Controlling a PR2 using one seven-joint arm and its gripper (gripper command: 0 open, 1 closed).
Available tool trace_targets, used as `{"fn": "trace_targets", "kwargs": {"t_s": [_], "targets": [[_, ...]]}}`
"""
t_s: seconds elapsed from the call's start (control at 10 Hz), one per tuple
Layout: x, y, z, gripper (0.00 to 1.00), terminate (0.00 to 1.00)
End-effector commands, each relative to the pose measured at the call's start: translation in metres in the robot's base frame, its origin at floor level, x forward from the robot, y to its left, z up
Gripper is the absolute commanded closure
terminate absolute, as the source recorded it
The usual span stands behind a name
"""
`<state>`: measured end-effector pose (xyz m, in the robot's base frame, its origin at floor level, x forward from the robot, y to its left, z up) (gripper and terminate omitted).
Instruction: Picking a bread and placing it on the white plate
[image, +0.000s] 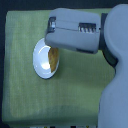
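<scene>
While gripper hovers, bread held over white plate.

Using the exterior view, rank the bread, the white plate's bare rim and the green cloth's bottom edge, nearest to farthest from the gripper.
From the gripper:
1. Bread, just below it, held above the plate.
2. White plate rim, toward the view's left.
3. Green cloth bottom edge, lowest in view.

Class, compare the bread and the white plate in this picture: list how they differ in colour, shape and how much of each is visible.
Colour: the bread is golden-orange; the white plate is glossy white.
Shape: the bread looks elongated; the white plate is oval.
Visibility: the bread is partly hidden under the robot's arm; most of the white plate shows.
Shared: the bread is held over the white plate, so both appear at one spot against the green cloth.
</scene>
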<state>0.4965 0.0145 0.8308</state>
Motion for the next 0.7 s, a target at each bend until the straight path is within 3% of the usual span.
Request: {"fn": "trace_targets", "kwargs": {"t_s": [0.0,0.6], "targets": [[0.0006,0.0449,-0.0344,1.0,0.0],[0.0003,0.0508,-0.0433,1.0,0.0]]}}
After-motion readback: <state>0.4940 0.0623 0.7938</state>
